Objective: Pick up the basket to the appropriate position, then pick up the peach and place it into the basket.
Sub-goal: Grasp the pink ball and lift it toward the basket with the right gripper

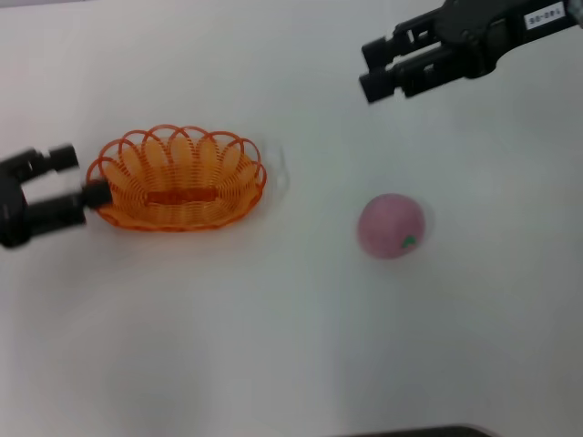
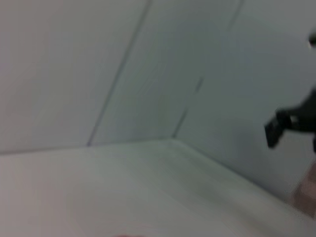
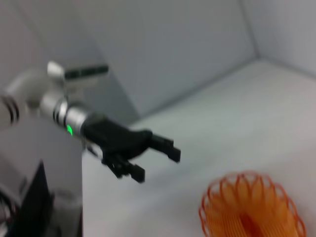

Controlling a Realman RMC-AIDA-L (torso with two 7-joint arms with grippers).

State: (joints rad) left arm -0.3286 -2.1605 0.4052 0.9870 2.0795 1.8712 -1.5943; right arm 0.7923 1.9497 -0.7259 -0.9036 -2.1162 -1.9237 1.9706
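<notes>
The orange basket [image 1: 178, 179] sits upright on the white table [image 1: 273, 328], left of centre, and is empty. It also shows in the right wrist view [image 3: 252, 210]. The pink peach [image 1: 391, 225] lies on the table to its right, well apart. My left gripper [image 1: 77, 177] is open just left of the basket. Its lower fingertip [image 1: 95, 194] overlaps the basket's left rim in the head view. The right wrist view shows this gripper [image 3: 155, 163] open and apart from the basket. My right gripper [image 1: 375, 67] is open and empty, behind the peach.
Grey walls [image 2: 98, 74] meet in a corner behind the table. The right gripper [image 2: 276, 131] shows far off in the left wrist view, with a pink blur [image 2: 307, 195] below it. A dark edge [image 1: 419, 431] shows at the table's front.
</notes>
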